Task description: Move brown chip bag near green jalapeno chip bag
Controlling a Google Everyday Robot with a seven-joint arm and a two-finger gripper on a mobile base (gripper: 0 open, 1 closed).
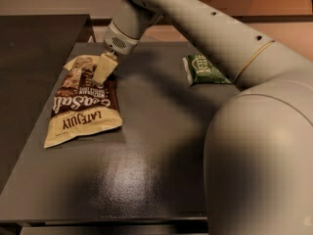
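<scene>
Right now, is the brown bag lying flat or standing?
The brown bag lies flat on the table, label up; gripper at its far end.

There are two chip bags on the surface (pixel 161 151). One is the brown chip bag (pixel 84 110), left of centre in the frame. The other is the green jalapeno chip bag (pixel 203 70), right of centre in the upper half. One robot arm (pixel 215 31) reaches from the lower right to the upper middle. It ends in one hand (pixel 103 71), which is over the top end of the brown chip bag at upper left. One darker surface (pixel 29 58) runs along the left edge.
</scene>
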